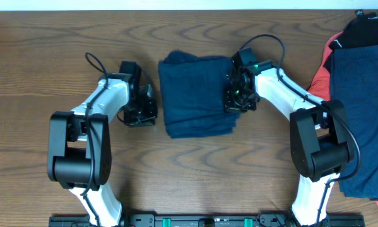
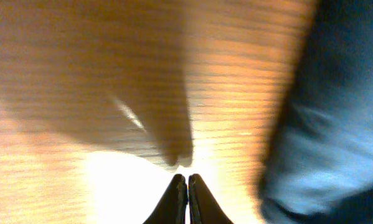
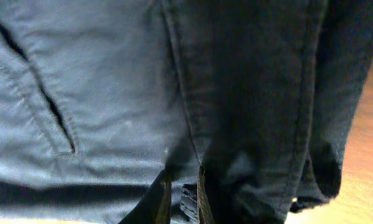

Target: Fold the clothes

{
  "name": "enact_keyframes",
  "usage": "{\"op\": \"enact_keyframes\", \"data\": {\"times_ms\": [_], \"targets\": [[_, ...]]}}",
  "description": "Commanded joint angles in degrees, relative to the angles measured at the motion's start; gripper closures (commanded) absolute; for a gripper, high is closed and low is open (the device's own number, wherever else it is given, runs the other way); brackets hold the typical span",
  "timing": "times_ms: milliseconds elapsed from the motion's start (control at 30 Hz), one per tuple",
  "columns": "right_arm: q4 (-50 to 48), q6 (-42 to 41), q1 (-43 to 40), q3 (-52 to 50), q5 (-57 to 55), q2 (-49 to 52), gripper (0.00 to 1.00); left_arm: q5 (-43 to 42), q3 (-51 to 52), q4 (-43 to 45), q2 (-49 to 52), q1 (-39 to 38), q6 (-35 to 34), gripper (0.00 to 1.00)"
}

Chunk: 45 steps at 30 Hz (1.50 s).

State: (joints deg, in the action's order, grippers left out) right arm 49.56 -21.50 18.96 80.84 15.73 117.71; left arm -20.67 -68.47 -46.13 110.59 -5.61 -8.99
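**Overhead view.** My folded garment (image 1: 198,94), plain navy, lies flat at the middle of the table (image 1: 50,50), between the two arms. The right gripper (image 1: 240,94) sits on its right edge. The left gripper (image 1: 140,111) is just off its left edge, over bare wood and apart from the cloth. At the far right lies the pile (image 1: 359,157): a large navy piece (image 1: 365,94), a coral-red piece (image 1: 321,75) showing at its left side, and a black piece (image 1: 368,28) at the back edge.

**Left wrist view.** I see the left gripper (image 2: 187,200) clenched, its fingers pressed tip to tip with nothing between them, over the table (image 2: 80,93). The folded garment (image 2: 329,124) fills the right side (blurred).

**Right wrist view.** The right gripper (image 3: 183,199) is closed down on a small bunch of the folded garment (image 3: 111,93), with cloth puckered between the fingers (image 3: 165,202). A seam and a slit pocket show on the fabric (both in shadow), and a strip of table (image 3: 370,155) shows at the right.
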Motion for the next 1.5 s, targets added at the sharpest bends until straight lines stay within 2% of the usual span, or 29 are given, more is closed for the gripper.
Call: {"op": "enact_keyframes", "data": {"times_ms": [0,100,133,167,200,233,400,633,1233,1300,1467], "targets": [[3.9,-2.6,-0.7,0.3,-12.3,-0.9,0.86,4.8,-0.9,-2.6,-0.8,2.0,0.1,0.94],[6.8,-2.7,-0.7,1.9,-15.6,-3.2,0.84,4.9,-3.5,-4.6,-3.0,3.2,0.2,0.94],[7.1,-2.6,-0.7,2.6,-15.5,-4.2,0.78,4.9,-4.1,-4.3,-3.9,3.3,0.2,0.94],[7.2,-2.2,-0.7,3.3,-15.5,-5.5,0.62,4.5,-4.6,-3.6,-5.0,3.3,0.1,0.89],[7.1,-1.1,-0.6,4.2,-15.3,-7.0,0.18,3.1,-4.8,-2.6,-5.8,3.2,0.2,0.50],[7.1,-0.2,-0.5,4.9,-15.3,-8.0,0.01,0.3,-4.8,-0.8,-6.8,3.1,0.2,0.24],[7.2,0.8,-0.9,8.1,-15.3,-12.4,0.01,-10.0,-4.7,3.0,-6.8,3.0,0.3,0.21],[6.6,0.8,-3.8,8.7,-15.3,-17.2,0.01,-17.5,-4.0,4.8,-2.6,0.1,0.7,0.07],[9.1,0.7,-8.2,8.7,-15.3,-18.5,0.01,-18.8,-4.0,12.9,9.5,-9.7,-5.5,0.07],[9.2,0.7,-8.2,8.7,-15.3,-18.5,0.01,-19.5,-4.0,14.4,10.3,-10.2,-5.6,0.09],[9.2,0.7,-8.2,8.7,-15.3,-18.5,0.01,-19.4,-4.0,19.6,11.1,-10.6,-5.5,0.32]]}}
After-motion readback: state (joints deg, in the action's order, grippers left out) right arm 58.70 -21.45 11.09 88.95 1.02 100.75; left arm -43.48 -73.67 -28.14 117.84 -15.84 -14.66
